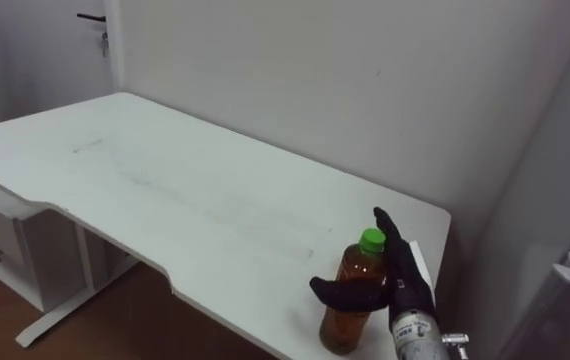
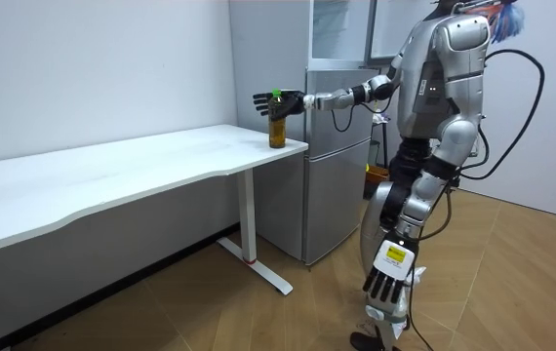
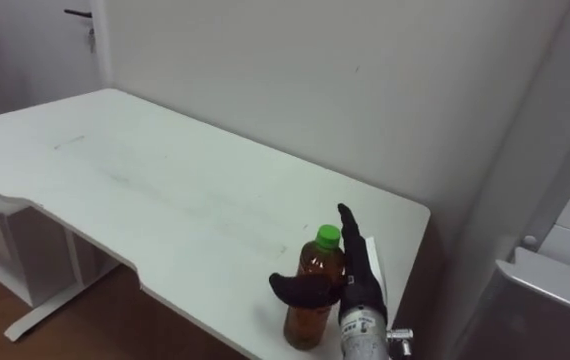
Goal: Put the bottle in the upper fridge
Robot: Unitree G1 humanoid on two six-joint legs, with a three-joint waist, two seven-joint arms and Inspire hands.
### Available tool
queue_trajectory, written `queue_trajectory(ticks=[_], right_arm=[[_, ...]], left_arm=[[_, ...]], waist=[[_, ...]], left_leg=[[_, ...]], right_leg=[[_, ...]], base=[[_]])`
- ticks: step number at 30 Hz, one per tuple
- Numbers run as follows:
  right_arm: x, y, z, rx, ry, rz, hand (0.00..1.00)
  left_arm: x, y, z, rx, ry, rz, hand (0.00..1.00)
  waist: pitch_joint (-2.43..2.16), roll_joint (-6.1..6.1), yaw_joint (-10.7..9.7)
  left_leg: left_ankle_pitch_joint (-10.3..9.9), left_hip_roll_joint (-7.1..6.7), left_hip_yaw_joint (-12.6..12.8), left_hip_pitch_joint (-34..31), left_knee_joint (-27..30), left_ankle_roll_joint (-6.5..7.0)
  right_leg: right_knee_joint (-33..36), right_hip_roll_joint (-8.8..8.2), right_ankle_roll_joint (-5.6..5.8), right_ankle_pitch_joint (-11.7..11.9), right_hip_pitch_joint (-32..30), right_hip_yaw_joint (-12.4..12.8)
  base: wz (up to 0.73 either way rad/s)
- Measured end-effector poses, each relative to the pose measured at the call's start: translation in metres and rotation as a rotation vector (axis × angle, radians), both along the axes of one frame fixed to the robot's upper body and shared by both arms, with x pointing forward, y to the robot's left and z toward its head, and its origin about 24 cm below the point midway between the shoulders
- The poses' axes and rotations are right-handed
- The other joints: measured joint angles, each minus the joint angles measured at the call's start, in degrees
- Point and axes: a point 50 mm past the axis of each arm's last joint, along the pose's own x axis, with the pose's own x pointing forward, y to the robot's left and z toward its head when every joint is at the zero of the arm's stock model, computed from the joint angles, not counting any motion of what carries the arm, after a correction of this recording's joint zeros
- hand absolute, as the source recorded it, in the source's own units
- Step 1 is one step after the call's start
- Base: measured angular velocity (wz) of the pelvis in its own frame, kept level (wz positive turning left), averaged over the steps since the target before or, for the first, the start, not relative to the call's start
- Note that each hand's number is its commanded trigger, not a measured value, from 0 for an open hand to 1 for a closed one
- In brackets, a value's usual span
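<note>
Bottle (image 1: 353,295), green-capped, upright near desk (image 1: 165,190) corner | right hand (image 1: 405,290): fingers (image 1: 390,240) straight behind it, thumb in front, unclosed | risk: a loose closure could tip it off the edge

Open tabletop (image 1: 165,195) left of bottle (image 1: 349,300), wall (image 1: 315,80) close behind (fridge (image 2: 337,146) at right)
</note>
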Motion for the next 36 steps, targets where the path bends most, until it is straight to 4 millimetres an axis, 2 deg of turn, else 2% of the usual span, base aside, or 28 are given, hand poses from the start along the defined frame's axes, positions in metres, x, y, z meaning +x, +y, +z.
queue_trajectory(ticks=[5,14,16,17,20,25,36], right_arm=[[0.0,0.001,-0.001,-0.002,0.002,0.011,0.0],[0.0,0.001,0.0,-0.038,-0.008,0.017,0.0],[0.0,0.001,0.0,-0.037,-0.008,0.016,0.0],[0.0,0.001,0.0,-0.037,-0.008,0.016,0.0],[0.0,0.001,-0.001,-0.036,-0.006,0.016,0.0],[-0.001,0.001,-0.003,-0.037,0.002,0.005,0.0],[-0.002,-0.004,-0.01,0.125,0.062,-0.121,0.0]], left_arm=[[0.001,-0.002,0.0,0.003,-0.001,-0.004,0.0],[0.0,-0.006,-0.001,0.018,-0.007,-0.003,0.0],[0.001,-0.009,-0.002,0.016,-0.011,0.0,0.0],[0.001,-0.01,-0.002,0.013,-0.012,0.001,0.0],[0.001,-0.011,-0.002,0.01,-0.012,0.002,0.0],[0.001,-0.011,-0.002,0.009,-0.013,0.008,0.0],[0.001,-0.012,-0.002,0.007,-0.015,0.0,0.0]], waist=[[0.41,0.68,0.1],[0.05,1.1,0.0],[-0.11,1.3,-0.1],[-0.34,1.3,-0.1],[-0.54,1.66,-0.2],[-0.5,1.74,-0.2],[-0.25,2.0,-0.1]], left_leg=[[0.0,-0.02,0.0,-0.1,0.4,0.01],[0.0,-0.02,0.4,-0.8,0.6,0.06],[0.0,-0.02,0.3,-0.8,0.6,0.06],[0.0,-0.03,0.4,-0.8,0.6,0.07],[0.0,-0.01,0.3,-0.8,0.6,0.07],[0.1,-0.02,0.3,-0.8,0.6,0.07],[0.1,-0.06,0.0,-2.1,0.8,0.14]], right_leg=[[0.4,-0.1,-0.01,0.0,-0.1,0.0],[0.6,-0.12,-0.11,0.1,-0.9,0.1],[0.6,-0.13,-0.11,0.1,-0.9,0.1],[0.6,-0.13,-0.11,0.1,-0.9,0.2],[0.6,-0.12,-0.11,0.1,-0.8,0.1],[0.6,-0.16,-0.12,0.1,-0.8,0.1],[0.6,-0.3,-0.14,0.1,-1.8,-0.8]], base=[[0.0],[0.0],[0.0],[0.0],[0.0],[0.0],[0.0]])
